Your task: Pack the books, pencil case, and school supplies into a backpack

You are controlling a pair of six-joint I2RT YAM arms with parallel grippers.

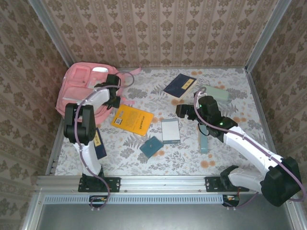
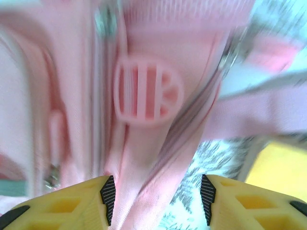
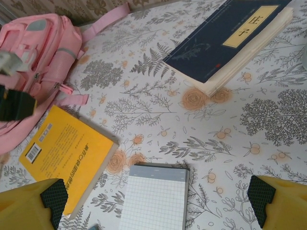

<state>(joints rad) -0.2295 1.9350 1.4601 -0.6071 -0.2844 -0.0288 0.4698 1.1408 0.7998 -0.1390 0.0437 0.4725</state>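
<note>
Left claw [image 2: 156, 191] is up on the big pink fabric backpack [image 1: 76, 86], jaws standing apart around a raised fold next to the zipper. The right pad [image 2: 207, 191] sits clear of the cloth, so I'd call it open, not pinching. My guess is that's the spot to hold the bag's mouth up for loading. Right claw [image 3: 156, 199] is spread wide, hovering over the thin grey-white grid book [image 3: 153, 196], probably my first pick. The rest lies flat on the floral tabletop [image 1: 225, 158]: the bright orange-yellow book [image 1: 132, 119] just beside the backpack, the navy book with the yellow label [image 1: 180, 85] farther back, and the pale mint-green pencil case [image 1: 213, 93] off right.
</note>
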